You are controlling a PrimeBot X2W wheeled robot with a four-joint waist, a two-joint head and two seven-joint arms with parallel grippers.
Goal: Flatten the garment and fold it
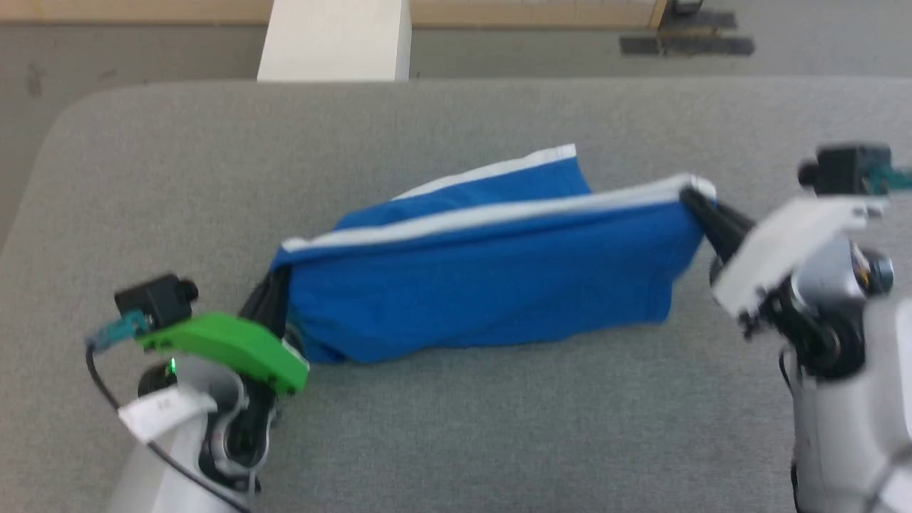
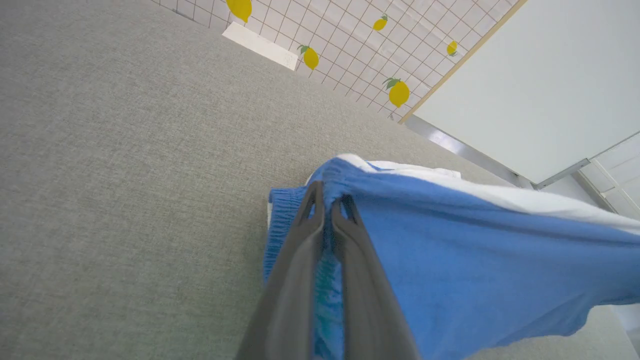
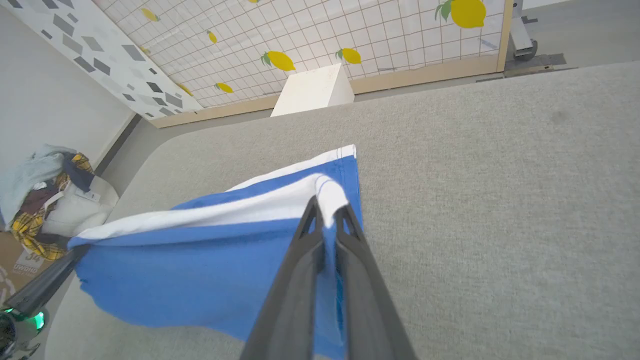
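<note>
The garment (image 1: 491,278), bright blue shorts with white trim, hangs stretched between my two grippers over the grey table (image 1: 456,427). My left gripper (image 1: 274,288) is shut on its left end, where the gathered waistband (image 2: 282,215) shows beside my left gripper (image 2: 327,200). My right gripper (image 1: 695,199) is shut on the white-trimmed right corner, seen close up with the garment (image 3: 200,270) pinched in my right gripper (image 3: 327,210). The lower edge sags toward the table and a back layer (image 1: 513,178) trails behind. The label is hidden.
A white box (image 1: 335,39) stands on the floor past the table's far edge. A pile of clothes (image 3: 40,195) lies on the floor at the left of the right wrist view. A lemon-patterned tiled wall (image 3: 320,35) is behind.
</note>
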